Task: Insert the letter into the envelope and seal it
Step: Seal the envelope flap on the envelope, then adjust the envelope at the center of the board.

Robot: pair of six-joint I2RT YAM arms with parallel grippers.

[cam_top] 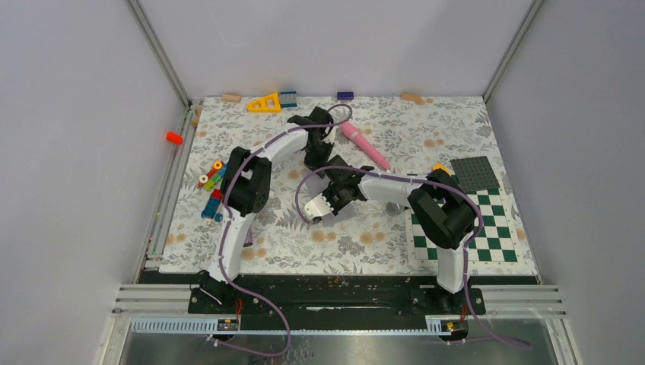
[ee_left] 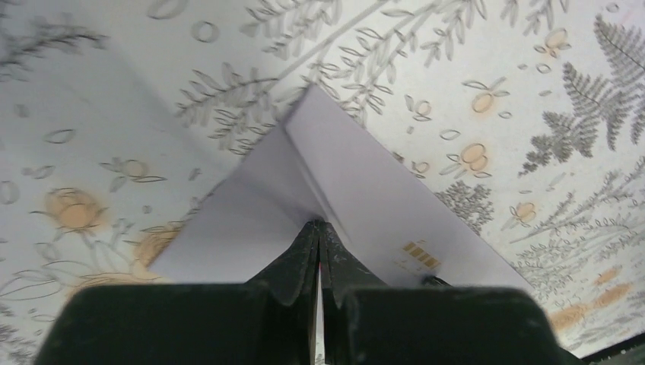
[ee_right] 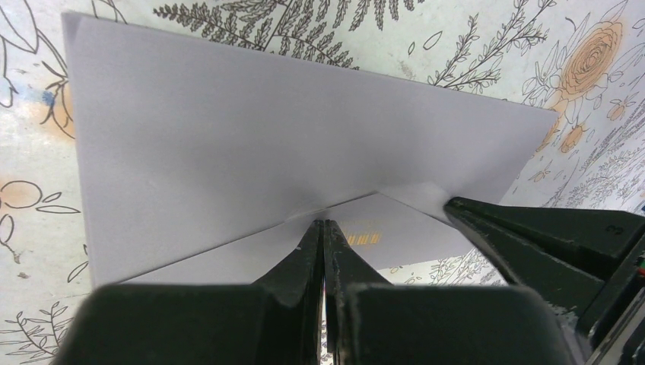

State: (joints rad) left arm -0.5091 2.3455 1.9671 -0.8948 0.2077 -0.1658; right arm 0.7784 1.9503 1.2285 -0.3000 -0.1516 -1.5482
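The pale grey-lavender envelope (ee_right: 251, 129) lies on the flowered cloth near the table's middle, its flap (ee_right: 395, 228) folded out along a crease and carrying a small yellow striped mark. My right gripper (ee_right: 323, 223) is shut, its tips set against that crease. My left gripper (ee_left: 318, 223) is shut too, its tips touching the same fold of the envelope (ee_left: 380, 198). One left finger (ee_right: 532, 243) shows at the right of the right wrist view. From above, both grippers (cam_top: 318, 158) (cam_top: 328, 200) meet over the envelope (cam_top: 315, 207). The letter is not visible.
A pink pen-like stick (cam_top: 365, 146) lies just behind the grippers. Coloured blocks (cam_top: 211, 186) sit at the left, and a yellow triangle (cam_top: 264, 103) with more blocks lines the back edge. The green-and-white checkerboard mat (cam_top: 487, 228) and a dark studded plate (cam_top: 475, 173) are at the right.
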